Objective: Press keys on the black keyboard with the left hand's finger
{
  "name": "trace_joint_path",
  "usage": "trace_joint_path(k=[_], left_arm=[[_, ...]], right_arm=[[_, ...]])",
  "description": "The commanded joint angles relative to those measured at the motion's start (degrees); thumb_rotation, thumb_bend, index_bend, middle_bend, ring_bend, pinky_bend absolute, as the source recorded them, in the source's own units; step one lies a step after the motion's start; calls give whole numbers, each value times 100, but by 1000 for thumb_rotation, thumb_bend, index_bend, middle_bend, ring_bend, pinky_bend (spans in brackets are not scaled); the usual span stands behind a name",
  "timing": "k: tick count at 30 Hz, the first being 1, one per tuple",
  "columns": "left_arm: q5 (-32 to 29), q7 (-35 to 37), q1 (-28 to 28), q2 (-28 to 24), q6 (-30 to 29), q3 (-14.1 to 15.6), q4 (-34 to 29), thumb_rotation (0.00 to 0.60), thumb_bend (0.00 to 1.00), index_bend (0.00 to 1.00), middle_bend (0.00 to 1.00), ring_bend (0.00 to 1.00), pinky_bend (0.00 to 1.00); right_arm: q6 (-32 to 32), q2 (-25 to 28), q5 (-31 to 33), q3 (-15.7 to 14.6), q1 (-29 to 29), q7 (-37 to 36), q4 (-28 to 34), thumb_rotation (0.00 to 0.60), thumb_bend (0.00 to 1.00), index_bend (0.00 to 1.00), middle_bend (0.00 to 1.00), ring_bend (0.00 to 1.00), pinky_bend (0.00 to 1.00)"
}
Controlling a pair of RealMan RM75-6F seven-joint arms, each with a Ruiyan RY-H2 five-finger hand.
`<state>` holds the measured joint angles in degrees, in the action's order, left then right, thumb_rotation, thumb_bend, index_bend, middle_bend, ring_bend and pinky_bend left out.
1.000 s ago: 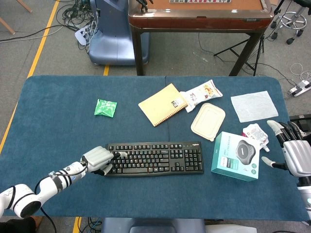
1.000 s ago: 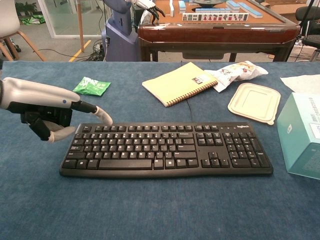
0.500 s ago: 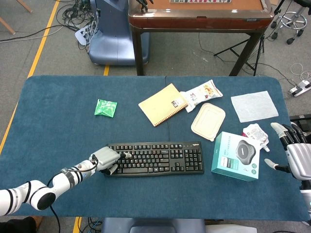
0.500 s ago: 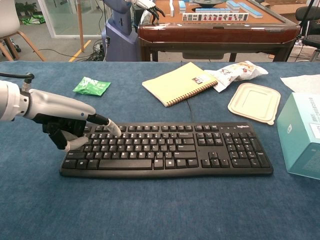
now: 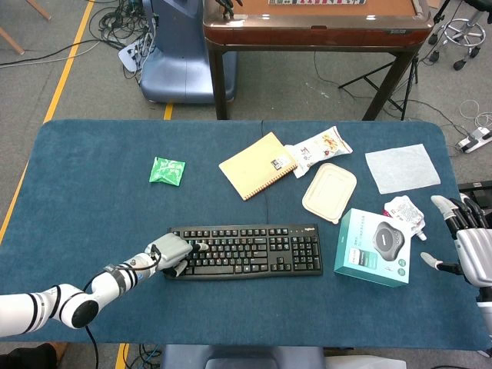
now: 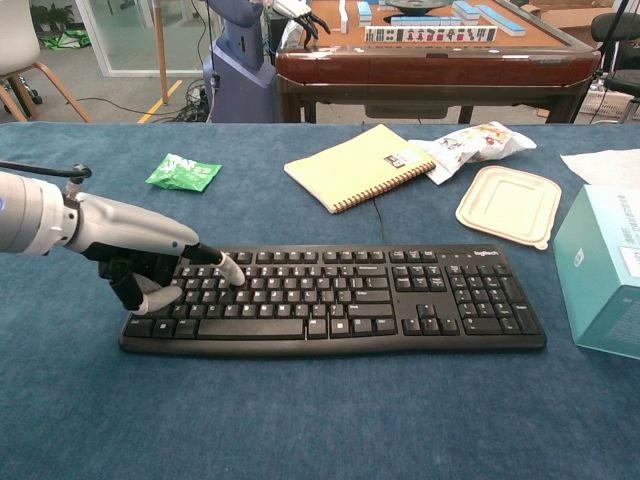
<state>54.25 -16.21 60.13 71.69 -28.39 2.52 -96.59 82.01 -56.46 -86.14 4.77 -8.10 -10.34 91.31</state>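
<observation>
While left hand, curled, 1 finger on keyboard; logo reads "logitech".

The robot's grey left hand covers the left-end keys of the black keyboard. The teal cardboard box right of the keyboard is cut by the chest view's edge. Key legends are too small to read.

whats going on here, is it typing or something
Pretty much. The robot's left hand reaches over the left end of the black keyboard with one finger stretched out, its tip down on the upper key rows, the other fingers curled in. Whether a key is actually pressed can't be told. The right hand hangs open at the table's right edge, beside the teal box, holding nothing.
</observation>
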Motion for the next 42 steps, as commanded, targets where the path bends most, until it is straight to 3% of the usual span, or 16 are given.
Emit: trace_joint_path(k=[1, 12, 17, 20, 24, 28, 34, 37, 42], left_arm=[[-90, -46, 60, 38, -19, 79, 25, 585, 645, 108, 989, 997, 1000], [-173, 34, 121, -126, -258, 126, -215, 585, 645, 109, 989, 997, 1000], [91, 241, -113, -565, -710, 7, -602, 532, 645, 108, 965, 971, 1000], [327, 570, -421, -854, -1071, -80, -821, 502, 644, 97, 875, 873, 998], [705, 986, -910, -1133, -1667, -150, -929, 493, 638, 80, 669, 694, 979], [979, 1312, -1493, -1324, -2481, -186, -992, 494, 582, 75, 507, 583, 837], [1227, 1658, -2395, -1417, -3771, -247, -960, 496, 386, 75, 303, 357, 525], [1367, 1844, -2818, -1420, -4326, -261, -887, 490, 352, 69, 211, 258, 368], [1711, 2031, -3501, -1314, -5226, -235, -705, 472, 339, 61, 130, 165, 197]], right_arm=[[3, -3, -2, 1, 1, -6, -7, 600, 105, 53, 129, 83, 68], [-18, -5, 4, 9, -9, -7, -14, 600, 106, 53, 130, 83, 68], [-37, -12, 2, 12, -21, -25, -26, 600, 105, 53, 130, 83, 68], [-49, -20, 4, 16, -29, -40, -44, 600, 106, 53, 130, 83, 68], [-73, -27, -2, 21, -50, -57, -63, 600, 106, 53, 129, 83, 68], [-71, -16, -8, 28, -58, -69, -72, 600, 106, 53, 130, 83, 68], [-84, -4, -13, 37, -76, -79, -72, 600, 106, 53, 129, 83, 67], [-85, 1, -17, 42, -83, -80, -71, 600, 106, 53, 129, 84, 68], [-116, -7, -11, 50, -109, -87, -85, 600, 106, 53, 129, 83, 68]])
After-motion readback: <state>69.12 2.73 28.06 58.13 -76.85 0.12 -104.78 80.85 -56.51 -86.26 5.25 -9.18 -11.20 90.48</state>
